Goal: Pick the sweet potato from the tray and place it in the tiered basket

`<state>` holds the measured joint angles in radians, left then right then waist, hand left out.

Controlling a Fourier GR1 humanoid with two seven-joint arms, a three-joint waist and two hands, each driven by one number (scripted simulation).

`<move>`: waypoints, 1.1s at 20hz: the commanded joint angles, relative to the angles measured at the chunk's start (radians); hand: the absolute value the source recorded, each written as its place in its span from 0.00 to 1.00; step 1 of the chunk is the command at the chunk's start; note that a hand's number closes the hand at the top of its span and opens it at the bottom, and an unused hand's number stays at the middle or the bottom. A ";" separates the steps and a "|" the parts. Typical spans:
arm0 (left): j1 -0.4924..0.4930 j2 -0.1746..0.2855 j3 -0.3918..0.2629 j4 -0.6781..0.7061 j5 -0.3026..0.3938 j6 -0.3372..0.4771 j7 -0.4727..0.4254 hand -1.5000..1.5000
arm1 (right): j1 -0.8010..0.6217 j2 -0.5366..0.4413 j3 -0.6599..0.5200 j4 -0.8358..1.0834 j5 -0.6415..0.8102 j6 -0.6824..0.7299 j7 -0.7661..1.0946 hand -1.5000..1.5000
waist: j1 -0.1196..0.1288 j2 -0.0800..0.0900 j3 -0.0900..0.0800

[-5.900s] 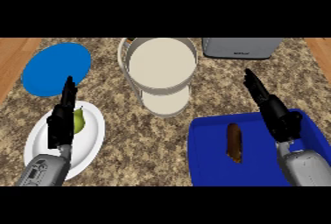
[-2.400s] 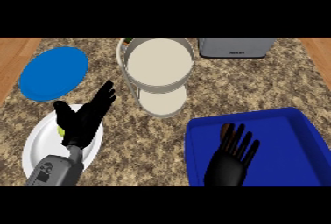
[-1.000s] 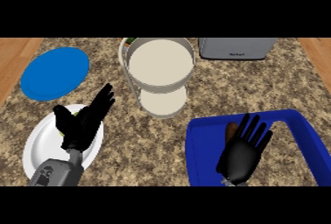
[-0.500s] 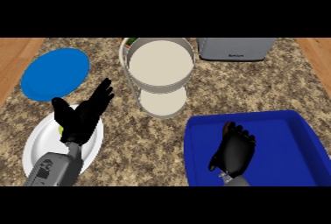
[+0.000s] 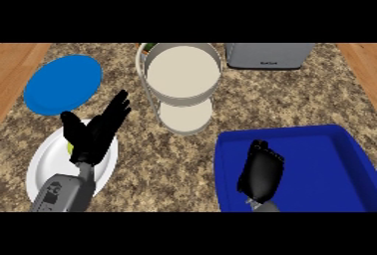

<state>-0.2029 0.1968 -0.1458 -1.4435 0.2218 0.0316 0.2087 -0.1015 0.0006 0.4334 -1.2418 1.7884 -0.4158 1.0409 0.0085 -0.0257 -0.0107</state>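
White plate (image 5: 44, 174) at left sits under the open left hand (image 5: 92, 134). Tiered basket (image 5: 184, 74) holds no sweet potato yet. Right hand (image 5: 261, 172) curls down in the blue tray (image 5: 331, 169), probably round the hidden sweet potato; lifting and placing remain.

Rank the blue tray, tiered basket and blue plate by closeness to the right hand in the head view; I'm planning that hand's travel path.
1. Blue tray: directly beneath the right hand, at lower right.
2. Tiered basket: up and to the left, near the counter's middle.
3. Blue plate: far left, beyond the basket.
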 commanded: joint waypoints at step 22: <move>0.021 0.008 0.010 -0.003 -0.016 -0.010 -0.015 0.50 | -0.297 -0.514 -0.510 -0.590 -1.503 0.815 -0.973 1.00 | -0.020 0.022 0.010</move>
<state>-0.1828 0.2052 -0.1361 -1.4535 0.2137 0.0250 0.2033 -0.2955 -0.4249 0.0818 -1.7731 0.4711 0.2579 0.0694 -0.0132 -0.0057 -0.0004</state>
